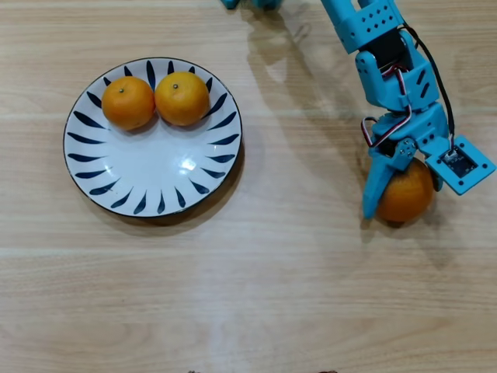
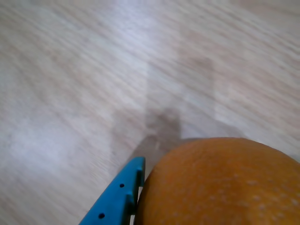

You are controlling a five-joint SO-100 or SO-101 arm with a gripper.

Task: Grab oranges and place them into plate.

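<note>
Plate (image 1: 153, 169) only in overhead view

arm (image 1: 388, 70): bright blue plastic | black, red, white cables | pointed blue fingers (image 2: 119, 197)

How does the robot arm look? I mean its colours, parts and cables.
The arm is bright blue plastic with black servo blocks and rows of small holes. Thin red, white and black wires loop along it. The gripper has pointed blue fingers with small holes.

overhead: straight down, far; wrist: close, oblique | shared: orange (image 1: 405, 194)
</note>
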